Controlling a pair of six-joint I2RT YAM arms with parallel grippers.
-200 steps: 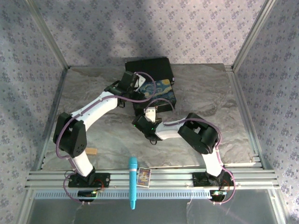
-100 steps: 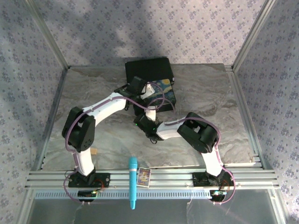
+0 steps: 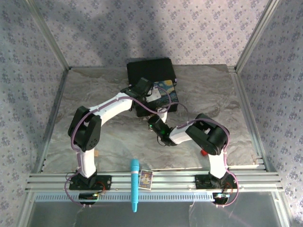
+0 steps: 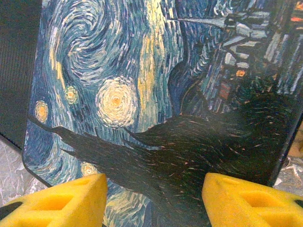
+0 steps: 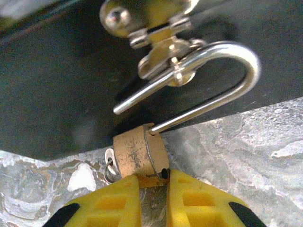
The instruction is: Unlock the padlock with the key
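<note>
The padlock (image 5: pixel 139 153) lies on the tabletop (image 5: pixel 246 142) against the near wall of the painted box (image 4: pixel 118 94), which sits mid-table toward the far edge. Its shackle (image 5: pixel 227 71) has one end free and is hooked through the hasp (image 5: pixel 165 56). The right gripper (image 5: pixel 152 178) pinches narrowly under the padlock on a thin strip, apparently the key (image 5: pixel 152 194). The left gripper (image 4: pixel 151 198) hangs over the lid with its fingers wide apart. Bare marble lies open on both sides.

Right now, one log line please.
padlock: shackle open, through hasp | right pincer: shut on key | left pincer: open over box
</note>
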